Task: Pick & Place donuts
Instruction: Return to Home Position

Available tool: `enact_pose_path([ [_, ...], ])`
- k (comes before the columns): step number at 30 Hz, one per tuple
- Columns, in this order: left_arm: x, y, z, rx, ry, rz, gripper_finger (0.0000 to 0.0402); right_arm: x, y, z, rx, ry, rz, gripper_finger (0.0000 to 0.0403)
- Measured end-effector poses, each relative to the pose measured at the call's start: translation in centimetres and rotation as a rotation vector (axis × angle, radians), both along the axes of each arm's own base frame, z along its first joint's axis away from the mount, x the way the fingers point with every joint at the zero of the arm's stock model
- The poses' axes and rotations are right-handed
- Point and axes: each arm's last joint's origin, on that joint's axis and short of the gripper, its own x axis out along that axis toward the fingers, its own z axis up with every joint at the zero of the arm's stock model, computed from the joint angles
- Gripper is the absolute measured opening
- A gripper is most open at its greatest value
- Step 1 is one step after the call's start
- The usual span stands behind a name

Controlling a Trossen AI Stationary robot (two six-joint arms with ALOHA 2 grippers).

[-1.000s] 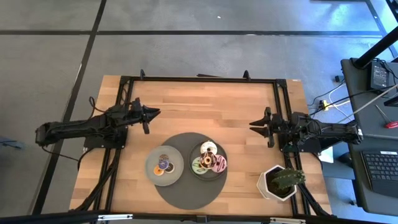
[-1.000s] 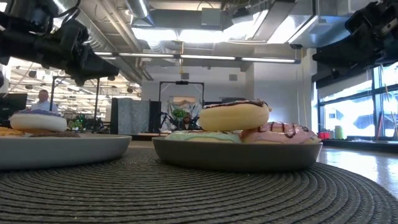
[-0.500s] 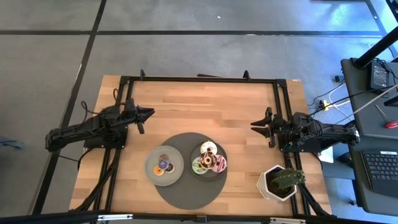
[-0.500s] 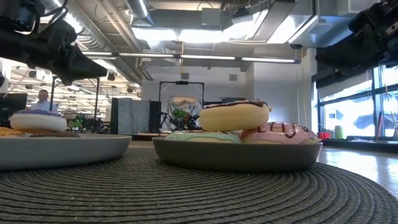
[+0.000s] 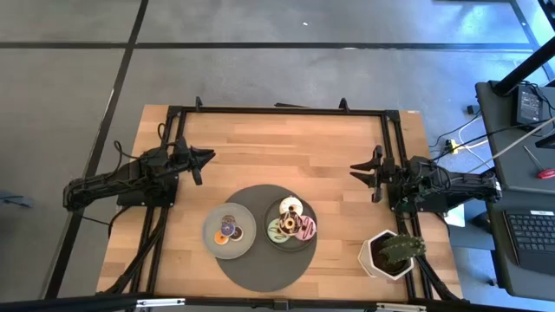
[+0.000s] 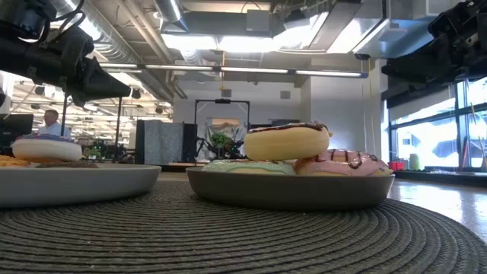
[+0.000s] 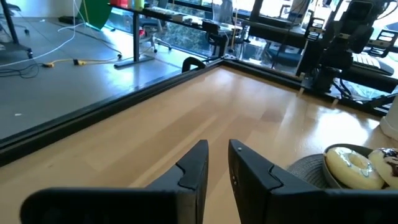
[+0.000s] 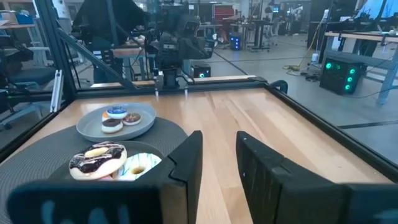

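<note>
Two grey plates stand on a round dark mat (image 5: 260, 273). The left plate (image 5: 212, 241) holds several small donuts, among them a purple one (image 5: 228, 229). The right plate (image 5: 310, 243) holds larger donuts: a cream one with chocolate (image 5: 290, 207) resting on a green one (image 5: 277, 230) and a pink one (image 5: 305, 227). The low view shows this pile with the cream donut (image 6: 287, 141) on top. My left gripper (image 5: 210, 158) hovers at the table's left, off the mat, slightly open and empty (image 7: 217, 149). My right gripper (image 5: 353, 169) hovers at the right, open and empty (image 8: 219, 140).
A white pot with a green plant (image 5: 390, 254) stands at the near right corner, close to my right arm. A black frame (image 5: 277, 111) runs round the wooden table top. Bare wood lies between the two grippers, beyond the mat.
My left gripper has drawn back a little toward the table's left edge, then kept still. The donuts and plates have not moved.
</note>
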Motion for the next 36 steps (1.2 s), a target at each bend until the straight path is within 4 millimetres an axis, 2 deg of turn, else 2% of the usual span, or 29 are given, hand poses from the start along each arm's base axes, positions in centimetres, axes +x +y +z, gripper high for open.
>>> enact_pose_path([
  [14,0.0,0.0,0.0,0.093,0.052,-0.007,0.0063,0.0,0.0,0.3,-0.002,-0.036,-0.015,0.01],
  [19,0.0,0.0,0.0,0.093,0.052,-0.007,0.0059,0.6,0.0,-1.4,-0.009,-0.067,-0.013,0.01],
  [30,0.0,0.0,0.0,0.093,0.052,-0.008,0.0063,0.6,-0.2,-1.3,-0.019,-0.072,-0.036,0.01],
  [36,0.0,0.0,0.0,0.093,0.051,-0.008,0.006,0.6,-0.8,-1.4,-0.055,-0.054,-0.121,0.01],
])
